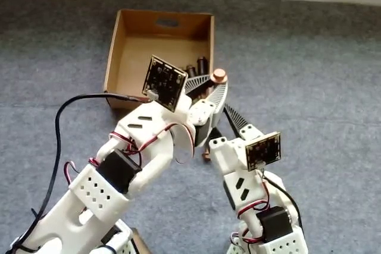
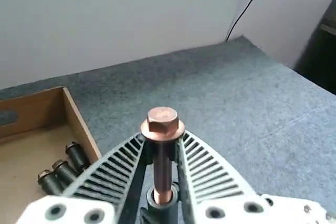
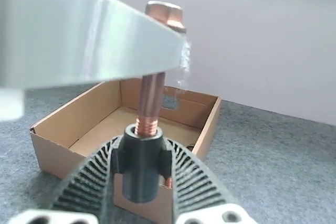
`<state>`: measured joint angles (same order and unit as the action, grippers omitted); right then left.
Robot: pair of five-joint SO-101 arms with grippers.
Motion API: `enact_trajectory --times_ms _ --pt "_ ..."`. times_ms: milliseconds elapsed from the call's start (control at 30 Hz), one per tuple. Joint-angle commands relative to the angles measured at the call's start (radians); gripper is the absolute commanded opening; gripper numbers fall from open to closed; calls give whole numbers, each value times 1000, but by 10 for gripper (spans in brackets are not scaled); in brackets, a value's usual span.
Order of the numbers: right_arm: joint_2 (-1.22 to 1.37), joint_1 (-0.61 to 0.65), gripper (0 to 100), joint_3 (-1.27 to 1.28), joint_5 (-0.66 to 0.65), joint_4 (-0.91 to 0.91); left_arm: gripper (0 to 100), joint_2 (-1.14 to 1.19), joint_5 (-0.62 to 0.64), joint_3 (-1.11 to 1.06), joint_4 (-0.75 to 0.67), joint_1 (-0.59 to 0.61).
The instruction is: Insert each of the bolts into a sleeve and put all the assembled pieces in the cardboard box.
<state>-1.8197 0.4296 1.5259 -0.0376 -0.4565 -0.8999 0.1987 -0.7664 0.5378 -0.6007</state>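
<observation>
Copper bolt (image 2: 162, 127), pinched by the left gripper (image 2: 163, 139) just right of the cardboard box (image 1: 119, 46), has its threaded end in the black sleeve (image 3: 139, 174) clamped by the right gripper (image 3: 142, 150), while the left wrist view reveals three assembled pieces (image 2: 62, 169) boxed.

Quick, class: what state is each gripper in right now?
Left gripper: shut on the bolt.
Right gripper: shut on the sleeve.

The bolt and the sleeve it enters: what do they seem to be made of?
The bolt looks like metal with a copper-coloured, glossy finish: its hex head shines. The sleeve is dark grey and matte, perhaps plastic or coated metal; the look leaves it open.
</observation>
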Motion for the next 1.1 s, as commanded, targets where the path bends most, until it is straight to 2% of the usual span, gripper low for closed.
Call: enact_trajectory --times_ms 0,267,533,900,967,1067 --pt "-13 -1 6 -8 -11 22 12 -28 -9 48 54 1" --pt "-13 -1 6 -8 -11 22 14 -28 -11 48 87 2" --pt "-13 -1 6 -8 -11 22 14 -30 -12 54 218 8" --pt "-13 -1 6 -8 -11 22 14 -30 -12 50 226 2" --pt "-13 -1 6 -8 -11 22 36 -30 -12 50 227 7" --pt "-13 -1 6 -8 -11 22 143 -30 -12 50 272 8"
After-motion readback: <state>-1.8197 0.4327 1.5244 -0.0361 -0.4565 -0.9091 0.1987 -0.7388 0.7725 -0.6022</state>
